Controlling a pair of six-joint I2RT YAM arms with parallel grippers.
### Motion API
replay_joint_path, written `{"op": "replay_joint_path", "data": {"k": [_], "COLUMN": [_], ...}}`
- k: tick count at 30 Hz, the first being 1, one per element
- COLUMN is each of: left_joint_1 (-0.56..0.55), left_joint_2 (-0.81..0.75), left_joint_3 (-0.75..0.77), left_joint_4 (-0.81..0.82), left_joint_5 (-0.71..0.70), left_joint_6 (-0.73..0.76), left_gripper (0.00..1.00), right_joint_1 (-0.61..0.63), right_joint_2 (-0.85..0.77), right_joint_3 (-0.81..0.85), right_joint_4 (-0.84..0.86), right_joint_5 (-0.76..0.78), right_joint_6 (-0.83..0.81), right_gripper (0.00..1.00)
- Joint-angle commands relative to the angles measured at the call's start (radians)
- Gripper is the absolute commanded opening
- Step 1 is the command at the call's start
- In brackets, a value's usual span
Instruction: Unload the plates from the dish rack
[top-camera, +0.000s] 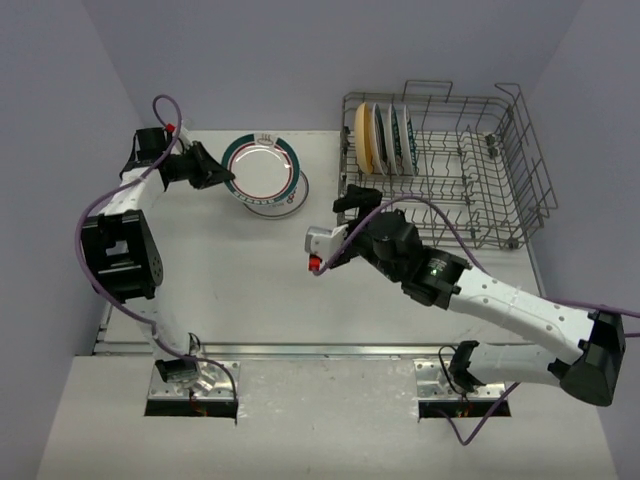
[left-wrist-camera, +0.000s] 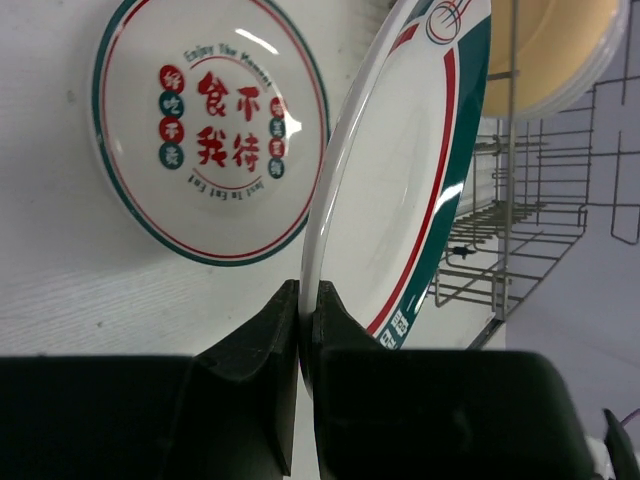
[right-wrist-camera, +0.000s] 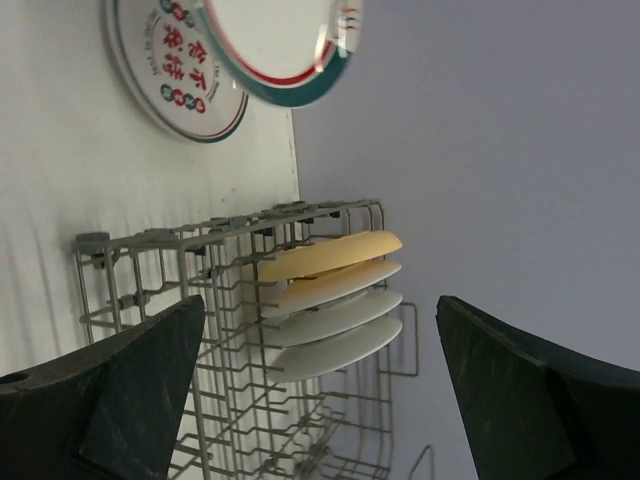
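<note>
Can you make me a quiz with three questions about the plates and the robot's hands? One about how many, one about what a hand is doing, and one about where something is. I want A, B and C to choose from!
1. How many plates stand in the dish rack?
A. two
B. four
C. seven

2. What is the right gripper doing?
A. shut on a plate
B. shut on a rack wire
C. open, holding nothing

3. Where is the plate with red characters?
A. lying flat on the table
B. standing in the rack
C. in the right gripper

Answers:
1. B: one yellow and three white ones stand side by side between the wires.
2. C: its fingers are wide apart with nothing between them.
3. A: it lies face up on the white tabletop.
</note>
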Motion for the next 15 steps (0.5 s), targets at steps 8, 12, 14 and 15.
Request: {"op": "replay_joint_path", "data": {"k": [8, 12, 14, 15], "left_joint_1": [-0.071, -0.079, -0.079, -0.079], "left_joint_2": [0.168, 0.201, 0.215, 0.218], "left_joint_3": [0.077, 0.090, 0.094, 0.095], "left_joint_4": [0.137, 0.113, 0.092, 0.083], "left_joint_5": [-0.091, -0.128, -0.161, -0.175], "left_joint_6": [-0.064, -0.046, -0.042, -0.040], "left_gripper": [0.00, 0.02, 0.11, 0.17], "right_joint_1": [-0.137, -0.156, -0.188, -0.205], "right_joint_2": [0.105, 0.119, 0.132, 0.137], "right_joint_3": [0.424, 0.471, 0.520, 0.548], "right_joint_4": [-0.356, -0.383, -0.402, -0.414], "right_joint_5": [-0.066, -0.088, -0.100, -0.108], "right_joint_6": [0.676, 0.736, 0.795, 0.822], "right_gripper": [0.99, 0.99, 0.99, 0.99]}}
